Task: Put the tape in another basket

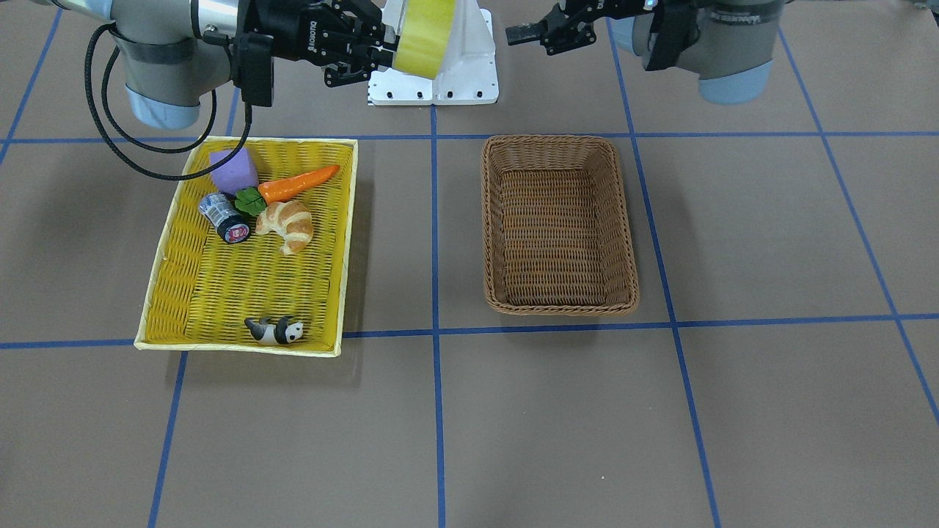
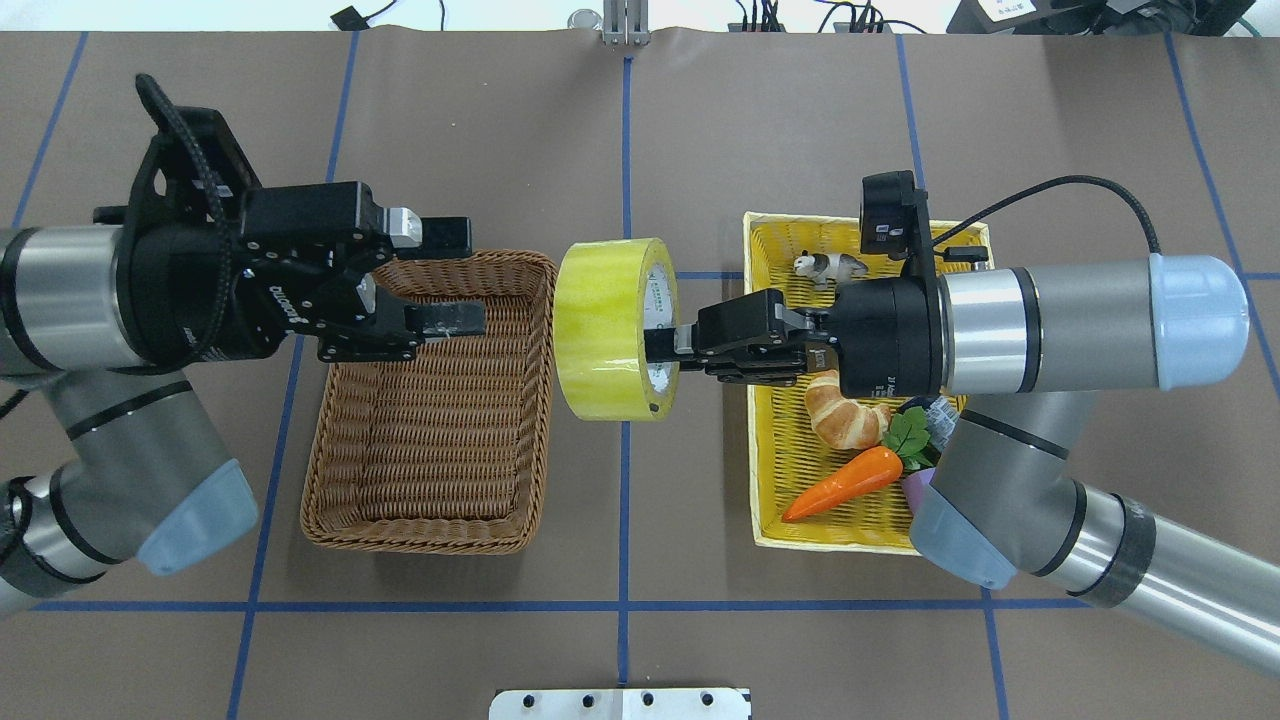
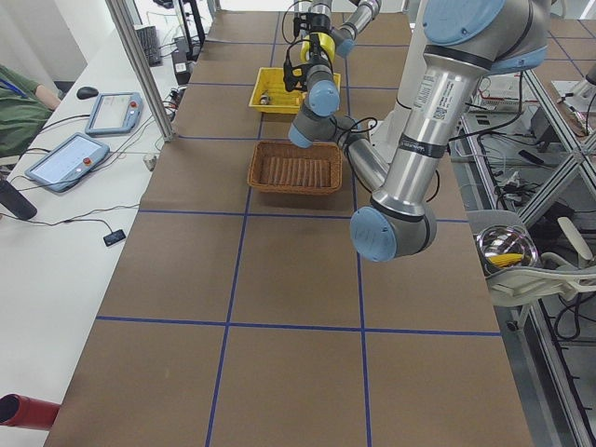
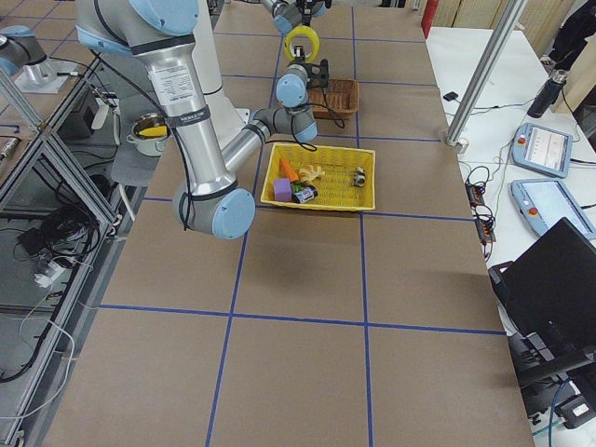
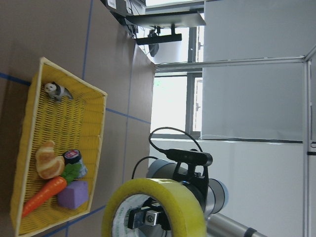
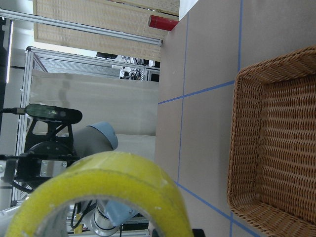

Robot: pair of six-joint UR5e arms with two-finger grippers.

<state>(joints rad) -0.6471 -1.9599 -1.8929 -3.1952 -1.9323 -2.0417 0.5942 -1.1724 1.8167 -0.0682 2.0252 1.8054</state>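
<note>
The right pincer (image 2: 662, 346) is clamped on the packing tape (image 2: 607, 330), holding the roll on edge in the air over the worktop (image 2: 620, 520) strip between the brown wicker basket (image 2: 420, 535) and the yellow tray (image 2: 768, 500). The left pincer (image 2: 455, 278) hangs over the basket, jaws spread wide and empty, apart from the tape.

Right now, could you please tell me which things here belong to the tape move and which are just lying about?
Part of the job: the tape, held by the right gripper; the brown wicker basket; the left gripper, open, facing the tape.
Lying about: the yellow tray with the croissant, carrot, panda figure, can and purple block.
</note>
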